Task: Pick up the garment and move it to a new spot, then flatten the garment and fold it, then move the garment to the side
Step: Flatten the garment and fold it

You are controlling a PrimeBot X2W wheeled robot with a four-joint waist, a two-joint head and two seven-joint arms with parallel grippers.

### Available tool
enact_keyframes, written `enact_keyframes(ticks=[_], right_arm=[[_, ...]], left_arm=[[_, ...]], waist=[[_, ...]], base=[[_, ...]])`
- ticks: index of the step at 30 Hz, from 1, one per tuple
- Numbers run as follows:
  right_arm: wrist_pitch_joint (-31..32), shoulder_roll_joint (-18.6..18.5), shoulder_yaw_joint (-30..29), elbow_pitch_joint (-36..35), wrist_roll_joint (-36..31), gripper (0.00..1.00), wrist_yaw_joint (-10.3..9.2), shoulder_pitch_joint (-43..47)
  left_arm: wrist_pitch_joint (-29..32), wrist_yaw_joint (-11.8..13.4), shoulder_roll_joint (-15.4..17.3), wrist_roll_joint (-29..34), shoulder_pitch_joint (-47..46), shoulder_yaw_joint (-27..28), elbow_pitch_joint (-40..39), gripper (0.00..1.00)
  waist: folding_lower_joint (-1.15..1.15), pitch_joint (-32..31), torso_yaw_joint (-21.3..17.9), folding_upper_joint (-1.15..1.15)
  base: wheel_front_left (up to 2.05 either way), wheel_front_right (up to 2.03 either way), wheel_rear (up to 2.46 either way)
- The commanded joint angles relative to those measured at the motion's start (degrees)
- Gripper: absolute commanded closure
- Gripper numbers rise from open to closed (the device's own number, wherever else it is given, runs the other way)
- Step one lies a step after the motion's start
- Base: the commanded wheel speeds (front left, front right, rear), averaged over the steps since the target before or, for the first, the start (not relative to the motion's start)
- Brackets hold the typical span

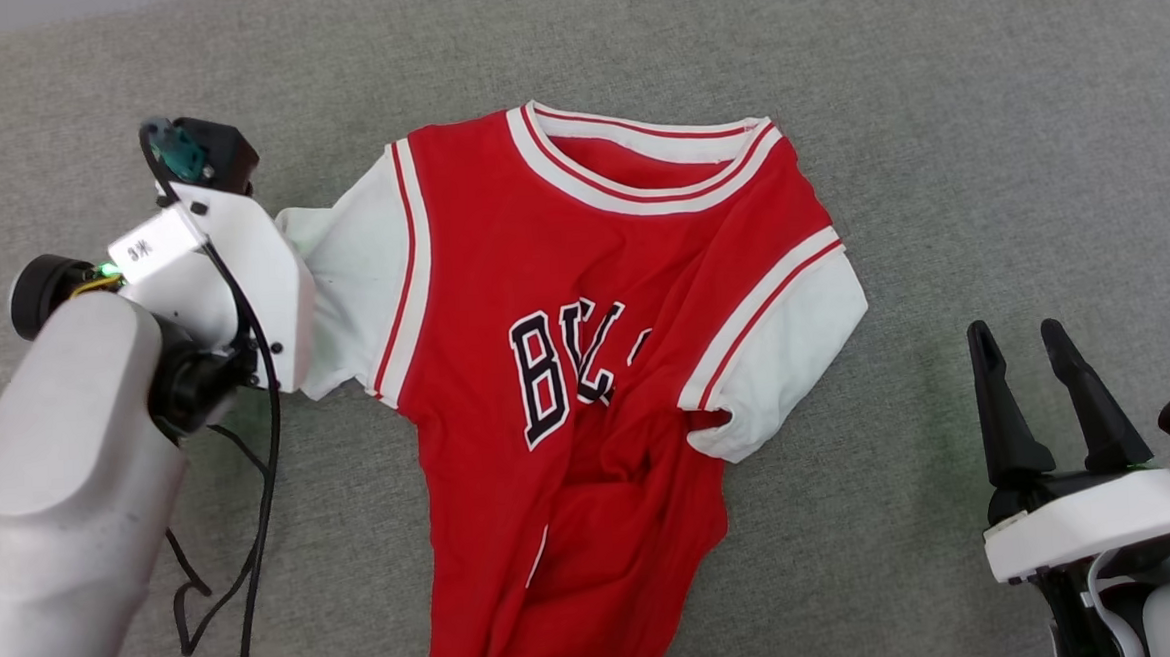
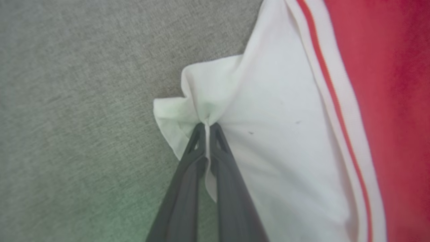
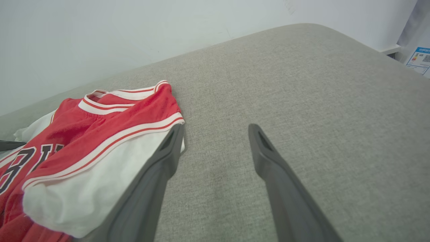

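Observation:
The garment [image 1: 583, 299] is a red T-shirt with white sleeves and black lettering, lying face up and wrinkled on the grey fabric surface [image 1: 934, 100]. In the left wrist view my left gripper [image 2: 208, 126] is shut on the edge of the white sleeve [image 2: 268, 134], which bunches at the fingertips. In the head view the left wrist housing [image 1: 232, 277] covers that sleeve's outer edge. My right gripper [image 1: 1016, 341] stands open to the right of the other sleeve [image 1: 797, 367], apart from it. In the right wrist view the right gripper [image 3: 216, 131] is open over bare surface, beside the garment [image 3: 84, 141].
A black cable [image 1: 254, 506] hangs from my left arm over the surface. Bare grey surface lies to the right of the garment and beyond the collar. A pale wall [image 3: 134, 33] rises behind the surface's far edge.

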Motion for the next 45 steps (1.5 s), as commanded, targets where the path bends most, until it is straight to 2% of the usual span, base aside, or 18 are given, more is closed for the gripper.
enact_keyframes(ticks=[1, 6, 10, 11, 15, 22, 31, 32, 33, 34, 40, 45], right_arm=[[0.9, 0.2, -0.5, 0.6, 0.3, 0.00, -0.04, -1.3], [5.0, -0.8, -1.4, 2.5, 1.3, 0.00, -0.04, -2.9], [13.2, -4.0, -0.7, 5.5, 3.3, 0.00, -0.04, -4.9], [13.2, -4.0, -0.7, 5.5, 3.3, 0.00, -0.04, -4.9], [22.5, -8.0, 1.7, 7.2, 6.2, 0.00, -0.04, -7.3], [32.7, -13.0, 7.4, 9.0, 9.1, 0.00, -0.04, -12.9], [42.5, -14.9, 16.6, 17.3, 11.6, 0.00, 0.04, -16.9], [42.9, -14.8, 17.3, 17.9, 12.0, 0.51, 0.05, -16.9], [43.1, -14.7, 17.9, 18.3, 12.4, 0.73, 0.06, -17.3], [43.0, -14.9, 18.4, 18.5, 12.5, 1.00, 0.06, -17.7], [40.7, -18.5, 16.8, 17.1, 11.6, 1.00, -0.08, -21.4], [39.8, -20.0, 14.0, 15.2, 9.0, 1.00, -0.05, -23.8]], left_arm=[[-0.3, 0.6, -0.7, 1.2, 6.0, -2.6, 2.2, 1.00], [-8.5, 2.6, -0.7, 3.6, 4.7, -1.3, -1.3, 1.00], [-14.0, 4.1, -1.1, 4.6, 5.2, -0.5, -4.4, 1.00], [-14.0, 4.1, -1.1, 4.6, 5.2, -0.5, -4.4, 1.00], [-17.8, 5.1, -1.9, 5.1, 6.2, -0.1, -7.5, 1.00], [-20.3, 5.9, -2.8, 5.0, 7.6, -0.3, -12.2, 1.00], [-21.5, 6.0, -3.4, 4.2, 7.7, -0.4, -13.3, 1.00], [-21.7, 5.9, -3.5, 4.1, 7.7, -0.4, -13.2, 1.00], [-21.9, 5.9, -3.5, 4.1, 7.7, -0.4, -13.1, 1.00], [-22.1, 6.0, -3.5, 4.0, 7.7, -0.3, -12.9, 1.00], [-24.7, 5.8, -3.3, 3.8, 7.9, 0.1, -11.2, 1.00], [-27.9, 7.1, -2.9, 4.0, 6.4, 1.8, -9.7, 1.00]], waist=[[0.01, -0.3, 0.4, 0.00], [0.01, -1.8, 1.5, 0.00], [0.01, -3.0, 2.9, 0.00], [0.01, -3.0, 2.9, 0.00], [0.01, -3.7, 4.7, 0.00], [0.01, -3.1, 7.9, 0.00], [0.01, -2.0, 10.4, 0.00], [0.01, -2.0, 10.6, 0.00], [0.01, -2.1, 10.7, 0.00], [0.01, -2.1, 10.7, 0.00], [0.01, -4.9, 10.6, 0.00], [0.01, -7.2, 10.8, 0.00]], base=[[0.00, 0.00, 0.00], [0.00, 0.00, 0.00], [0.00, 0.00, 0.00], [0.00, 0.00, 0.00], [0.00, 0.00, 0.00], [0.00, 0.00, 0.00], [0.00, 0.00, 0.00], [0.00, 0.00, 0.00], [0.00, 0.00, 0.00], [0.00, 0.00, 0.00], [0.00, 0.00, 0.00], [0.00, 0.00, 0.00]])
